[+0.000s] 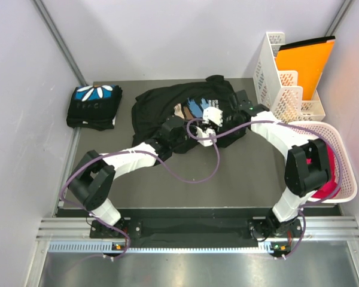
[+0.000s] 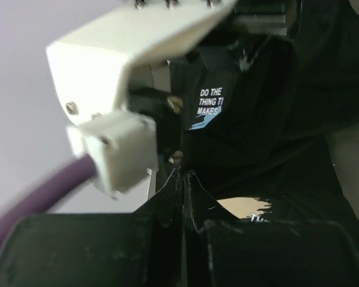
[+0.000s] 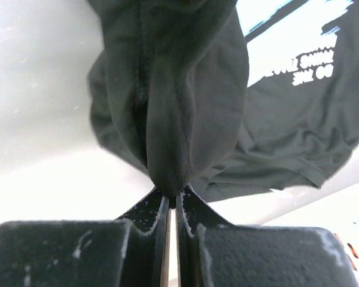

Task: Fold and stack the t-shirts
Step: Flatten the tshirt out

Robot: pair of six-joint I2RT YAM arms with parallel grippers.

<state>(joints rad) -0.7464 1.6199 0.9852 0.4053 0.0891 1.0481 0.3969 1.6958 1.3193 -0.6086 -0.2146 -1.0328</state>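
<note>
Left gripper and right gripper have fingers closed, but only the right one pinches black cloth of the crumpled t-shirt. The folded t-shirt lies well apart, far-left on the table.

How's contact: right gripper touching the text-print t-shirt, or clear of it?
Touching. The right wrist view shows the right gripper shut on a bunched fold of the black text-print t-shirt, cloth pinched between its fingertips.

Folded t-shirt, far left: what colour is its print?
Blue with white petals on the folded t-shirt; best in top external view.
</note>
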